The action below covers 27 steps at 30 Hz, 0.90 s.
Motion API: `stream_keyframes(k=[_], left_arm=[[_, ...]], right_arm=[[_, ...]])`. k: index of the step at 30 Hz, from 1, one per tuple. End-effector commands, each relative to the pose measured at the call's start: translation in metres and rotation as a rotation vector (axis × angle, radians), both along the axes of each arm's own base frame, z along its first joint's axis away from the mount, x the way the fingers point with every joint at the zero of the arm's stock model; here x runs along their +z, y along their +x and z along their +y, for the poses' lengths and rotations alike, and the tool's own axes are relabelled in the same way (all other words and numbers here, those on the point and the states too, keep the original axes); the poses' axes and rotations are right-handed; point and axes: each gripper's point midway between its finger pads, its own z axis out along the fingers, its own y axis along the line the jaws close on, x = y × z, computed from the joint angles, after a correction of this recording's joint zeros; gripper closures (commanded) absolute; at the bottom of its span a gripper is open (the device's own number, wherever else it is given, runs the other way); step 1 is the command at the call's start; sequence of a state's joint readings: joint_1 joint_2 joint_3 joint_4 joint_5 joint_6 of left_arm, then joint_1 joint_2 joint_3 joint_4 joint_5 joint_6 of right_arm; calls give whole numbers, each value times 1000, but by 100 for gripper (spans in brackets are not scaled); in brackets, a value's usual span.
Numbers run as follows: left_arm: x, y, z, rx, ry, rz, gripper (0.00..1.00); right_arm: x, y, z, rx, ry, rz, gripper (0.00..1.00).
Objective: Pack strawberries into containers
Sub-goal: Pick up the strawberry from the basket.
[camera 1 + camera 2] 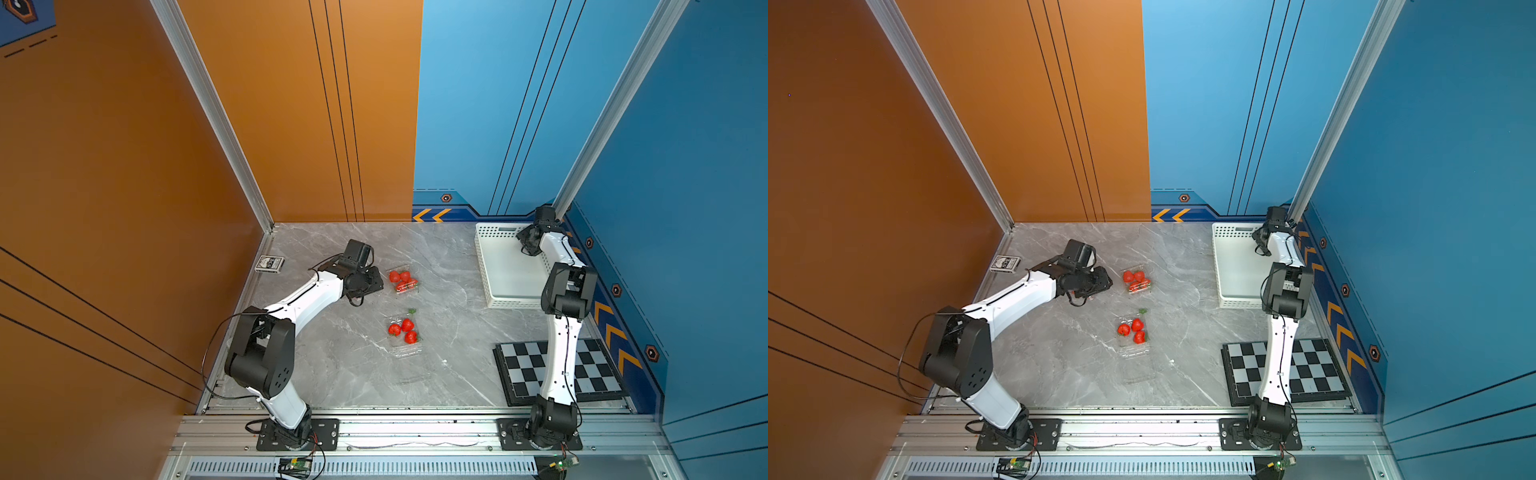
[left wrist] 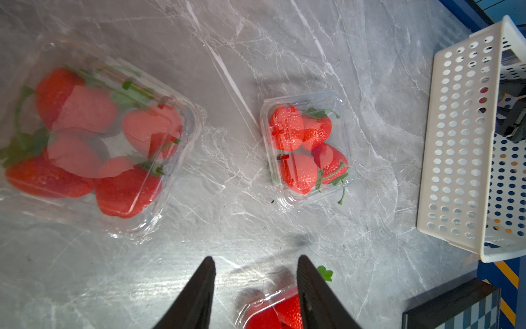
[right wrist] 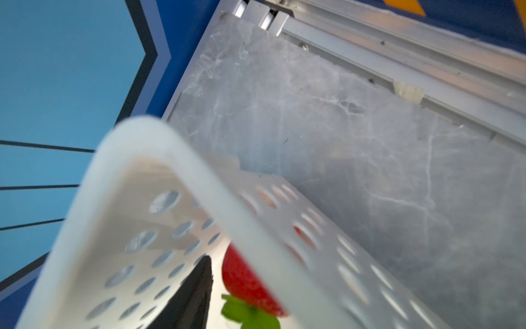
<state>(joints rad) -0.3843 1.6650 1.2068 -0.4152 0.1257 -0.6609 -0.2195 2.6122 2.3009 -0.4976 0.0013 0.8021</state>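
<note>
Left fingers [image 2: 196, 296] stand half parted, empty, over the bench [image 2: 256, 57] beside three clear containers [image 2: 280, 196] holding strawberries [image 2: 286, 128]; right fingers [image 3: 196, 293] sit inside the white basket [image 3: 159, 159] beside one strawberry [image 3: 244, 282], grip not determinable.

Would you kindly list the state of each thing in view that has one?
Far container: lid shut, filled.
Near container: open, three strawberries inside.
Third container, left wrist view only: lid shut, filled.
Left end effector: open, empty.
Right end effector: in the basket, grip unclear.
</note>
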Motion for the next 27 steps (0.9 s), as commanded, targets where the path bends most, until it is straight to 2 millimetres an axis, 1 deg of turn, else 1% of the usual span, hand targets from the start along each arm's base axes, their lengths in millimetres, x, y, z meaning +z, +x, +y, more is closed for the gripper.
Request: stream_keyframes(k=[1,6,9,11,13,15,20,22,25,26,27], left_arm=[[3,3,0,-17,-5,3,51],[1,2,1,-17,-4,9,51],[-1,1,1,-17,-5,15,51],[-2,-1,2,-15,-4,16,52],[-2,-2,3,-10,-4,17,52],[-2,-3,4,-8,-5,17,52],[-1,-6,4,-2,-17,8,52],[0,-9,4,-1,-22,7,52],[-1,-12,5,0,-22,10,52],[-2,-13,5,1,-20,11,52],[-3,-15,6,4,-20,13,52]], right_arm=[[-33,-11,-1,-7,37,72,56],[-35,-12,1,12,43,77,64],[-33,-12,4,29,49,74,71],[-27,-9,7,52,55,61,74],[-15,-6,12,94,58,37,76],[-3,-8,14,116,51,26,77],[29,-20,24,168,60,-28,77],[36,-28,27,175,82,-49,77],[41,-40,39,207,124,-56,77],[37,-45,43,215,139,-47,77],[39,-50,46,224,148,-52,77]])
